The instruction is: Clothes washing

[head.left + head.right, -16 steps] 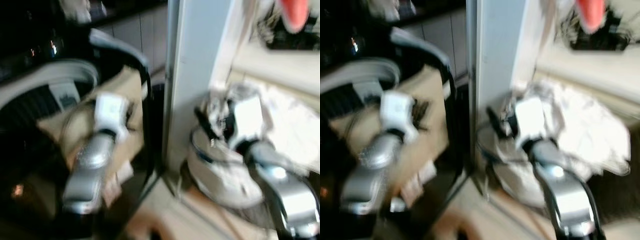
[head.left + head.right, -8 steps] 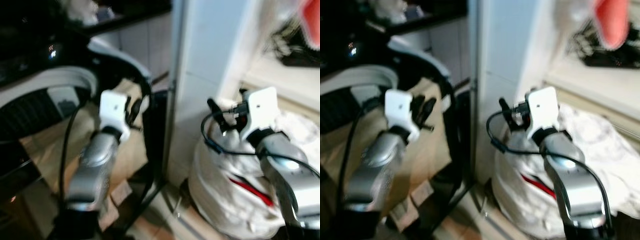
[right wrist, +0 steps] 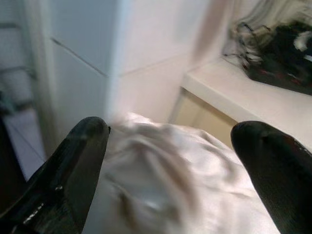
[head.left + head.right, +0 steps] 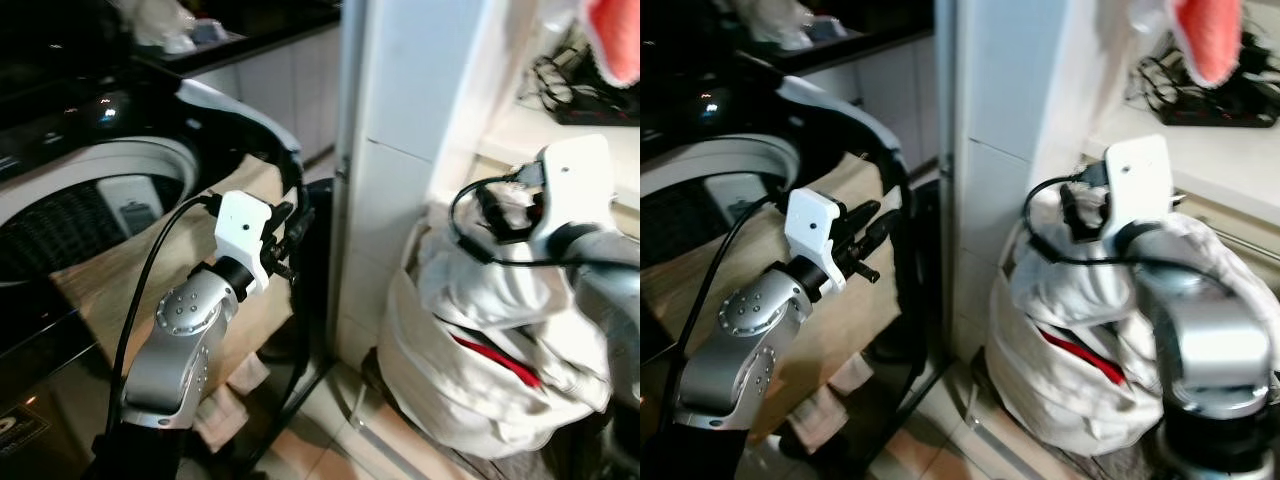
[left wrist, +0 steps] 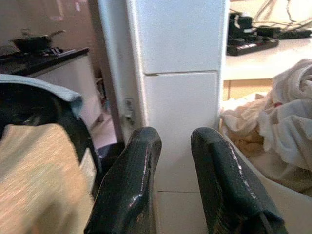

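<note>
Washing machine point(image 4: 95, 190): on my left, dark body, pale ring round the drum mouth, door swung open towards the pillar. A tan board point(image 4: 130, 275) is at the front of the opening.
White pillar point(image 4: 400, 150): tiled, standing between the machine and the laundry.
Laundry bag point(image 4: 470, 370): white, bulging, on the floor just beside the pillar on my right. A red strip point(image 4: 495, 360) shows in a fold. This is where the clothes to be washed sit.
Counter point(image 4: 1200, 130): pale, behind the bag, carrying a black power strip point(image 4: 1225, 100) and tangled cables.
Left gripper point(image 5: 175, 185): raised in front of the open door, pointing at the pillar. My two fingers stand slightly parted with nothing between them.
Right gripper point(image 3: 170, 161): hovering above the top of the bag, fingers spread wide, empty, white cloth below them but not touched.
Pink-red item point(image 4: 1205, 40): at the top edge above the counter, too blurred to name.
Progress: early, by my judgement. Door open and a board at the drum mouth. The bag looks full, so most of the loading is left, then closing the door and starting the wash.
Writing: a small pale mark low on the machine's front, unreadable. No brand or label can be read anywhere.
</note>
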Controlling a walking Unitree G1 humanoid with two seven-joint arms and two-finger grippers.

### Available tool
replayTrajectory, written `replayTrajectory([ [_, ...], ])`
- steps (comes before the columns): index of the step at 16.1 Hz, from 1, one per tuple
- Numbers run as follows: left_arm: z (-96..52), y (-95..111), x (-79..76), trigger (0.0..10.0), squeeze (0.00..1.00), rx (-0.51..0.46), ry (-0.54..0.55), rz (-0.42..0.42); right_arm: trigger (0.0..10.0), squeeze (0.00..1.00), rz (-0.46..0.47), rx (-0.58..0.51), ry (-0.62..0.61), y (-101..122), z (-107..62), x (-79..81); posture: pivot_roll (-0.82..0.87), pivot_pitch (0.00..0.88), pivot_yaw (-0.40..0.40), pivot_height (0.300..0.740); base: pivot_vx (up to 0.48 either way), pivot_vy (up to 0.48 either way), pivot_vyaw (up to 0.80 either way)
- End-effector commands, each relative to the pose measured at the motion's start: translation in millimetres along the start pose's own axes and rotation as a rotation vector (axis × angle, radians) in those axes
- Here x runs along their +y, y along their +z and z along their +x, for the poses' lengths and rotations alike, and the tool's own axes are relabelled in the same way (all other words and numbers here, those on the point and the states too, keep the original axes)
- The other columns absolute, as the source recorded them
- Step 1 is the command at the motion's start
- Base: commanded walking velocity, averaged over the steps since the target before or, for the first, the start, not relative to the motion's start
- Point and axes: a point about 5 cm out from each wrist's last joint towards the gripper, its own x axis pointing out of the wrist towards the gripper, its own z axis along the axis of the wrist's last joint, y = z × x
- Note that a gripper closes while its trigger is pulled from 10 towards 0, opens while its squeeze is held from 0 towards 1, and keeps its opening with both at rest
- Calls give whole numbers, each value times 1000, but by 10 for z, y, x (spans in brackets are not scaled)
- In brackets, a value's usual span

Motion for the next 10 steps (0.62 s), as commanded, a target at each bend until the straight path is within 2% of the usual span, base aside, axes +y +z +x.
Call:
replayTrajectory([
  [1,18,69,-7,10000,0,-8,-31,9,10000,1000,-13,113,9,4,-56,-17,-81,0,24,740,0,0,0],
  [4,-33,156,-102,10000,0,-30,-179,-14,10000,1000,55,179,9,31,-143,-130,-87,0,19,740,0,0,0],
  [5,-50,137,-111,10000,0,-25,-191,3,10000,855,87,220,11,-30,-150,-156,-88,0,18,740,0,0,0],
  [6,-54,119,-101,10000,0,-20,-176,4,10000,0,129,231,22,-72,-150,-148,-93,0,18,740,0,0,0],
  [8,-35,107,-63,10000,0,-22,-120,-3,10000,0,184,244,43,-149,-155,-123,-93,0,16,740,0,0,0],
  [9,-32,110,-115,10000,0,-19,-150,-31,10000,0,205,316,75,-329,-147,-60,-92,0,19,740,0,0,0],
  [10,-44,117,-169,10000,0,-14,-198,-16,10000,0,251,351,108,-417,-127,-16,-91,0,19,740,0,0,0],
])
